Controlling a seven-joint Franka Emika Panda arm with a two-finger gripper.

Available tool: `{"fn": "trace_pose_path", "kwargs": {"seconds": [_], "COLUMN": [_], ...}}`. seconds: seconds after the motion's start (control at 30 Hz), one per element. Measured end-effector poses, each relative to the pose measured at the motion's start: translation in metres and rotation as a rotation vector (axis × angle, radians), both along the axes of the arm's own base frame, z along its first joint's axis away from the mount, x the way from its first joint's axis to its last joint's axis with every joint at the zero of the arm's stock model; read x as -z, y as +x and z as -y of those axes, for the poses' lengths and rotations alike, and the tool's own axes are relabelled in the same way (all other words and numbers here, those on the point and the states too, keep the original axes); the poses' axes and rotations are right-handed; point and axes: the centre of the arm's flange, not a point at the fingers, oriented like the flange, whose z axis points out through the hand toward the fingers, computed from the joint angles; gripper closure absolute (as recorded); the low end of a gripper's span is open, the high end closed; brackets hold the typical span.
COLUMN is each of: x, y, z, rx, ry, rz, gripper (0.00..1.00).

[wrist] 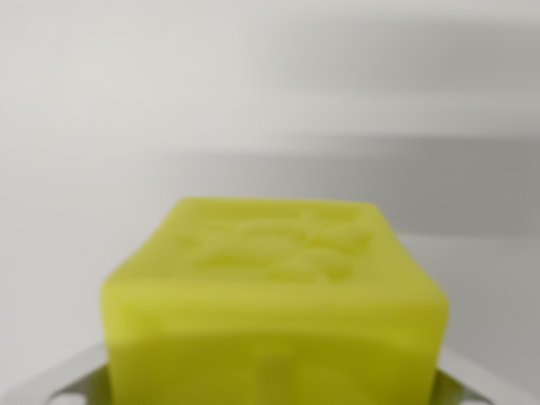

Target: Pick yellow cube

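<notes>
The yellow cube [274, 287] fills the lower middle of the wrist view, very close to the camera and blurred, with an embossed pattern on its top face. Grey parts of my gripper [274, 375] show at both lower corners. One finger [59, 381] lies against the cube's side at the wrist view's left, the other at the wrist view's right. The cube sits between them, and the gripper looks shut on it. The fingertips themselves are hidden by the cube.
Behind the cube there is only a plain white surface [126, 126], crossed by a soft grey shadow band [405, 186] from the middle to the wrist view's right.
</notes>
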Motion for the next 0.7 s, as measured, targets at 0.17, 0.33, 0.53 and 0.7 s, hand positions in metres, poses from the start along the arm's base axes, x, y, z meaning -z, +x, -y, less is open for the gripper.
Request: {"fn": "trace_pose_path", "kwargs": {"seconds": [0.17, 0.33, 0.53, 0.7], "x": [-0.013, -0.025, -0.040, -0.053], "y": [0.000, 0.000, 0.000, 0.000], "z": [0.000, 0.000, 0.000, 0.000], "rx": [0.000, 0.000, 0.000, 0.000], "ry": [0.000, 0.000, 0.000, 0.000], "rz": [0.000, 0.000, 0.000, 0.000], "gripper": [1.00, 1.00, 1.00, 1.00]}}
